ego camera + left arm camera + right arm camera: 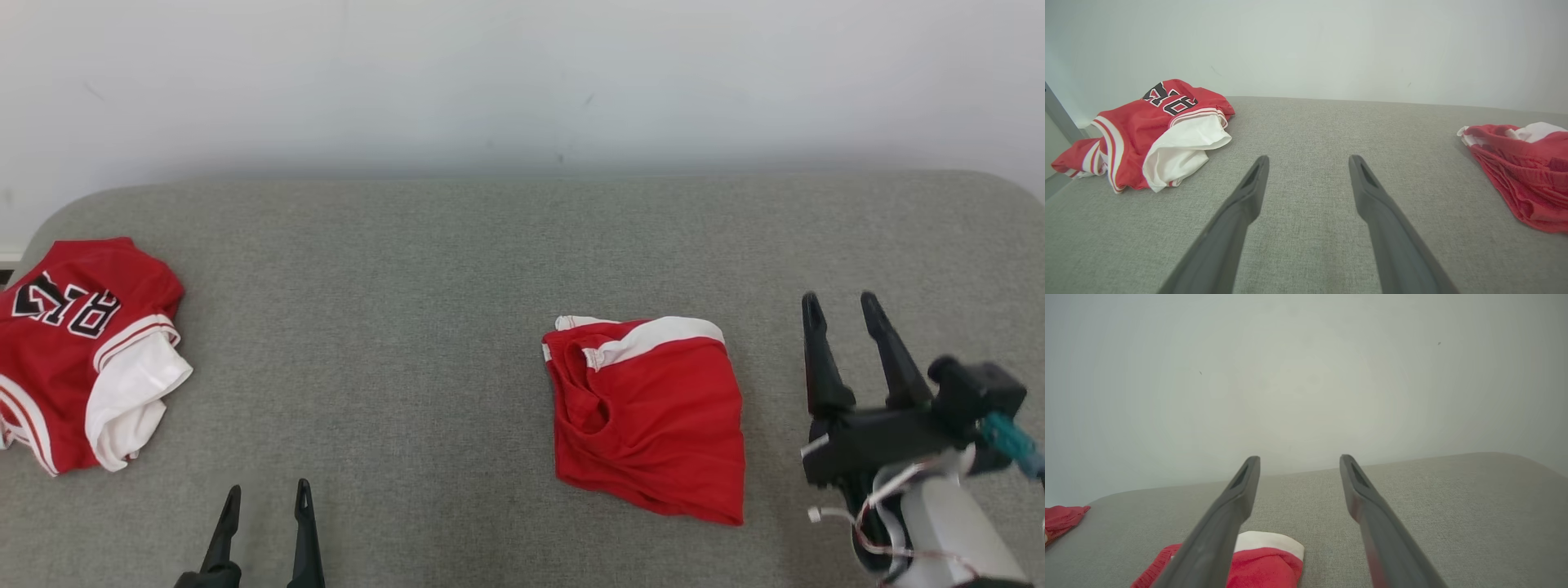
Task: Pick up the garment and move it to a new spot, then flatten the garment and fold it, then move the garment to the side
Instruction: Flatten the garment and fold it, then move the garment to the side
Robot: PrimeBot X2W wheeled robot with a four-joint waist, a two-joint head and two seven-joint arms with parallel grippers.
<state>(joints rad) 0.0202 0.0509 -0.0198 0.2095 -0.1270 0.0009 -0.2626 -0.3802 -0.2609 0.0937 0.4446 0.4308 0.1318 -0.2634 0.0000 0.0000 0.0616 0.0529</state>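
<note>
Two red pieces of clothing lie on the grey tabletop (408, 269), and the one that counts is the folded red garment (653, 425) (shorts, by the look of the white band along its far edge). It sits right of the middle as a compact, roughly squared bundle. It lies flat, its near edge is a little rumpled, and a fold gapes open on its left side.

Just to the right of the garment is the right pincer (838, 297), clear of the cloth and touching nothing. Its two dark fingers stand wide apart and point towards the pale wall (522, 82) behind the garment, with nothing between them. From that arm's own camera, the garment's white band shows low down beside one finger.

To the left of the garment, and nearer the robot than it is, the left pincer (269, 487) hangs low over bare grey fabric. It is well apart from the garment, and its fingers are also spread wide and empty.

Far to the left of the garment, at the tabletop's left end, lies a crumpled jersey (73, 351). It is red with striped trim and black lettering edged in white, and a loose white sleeve spills towards the garment's side. Plenty of open grey surface separates the two pieces.
</note>
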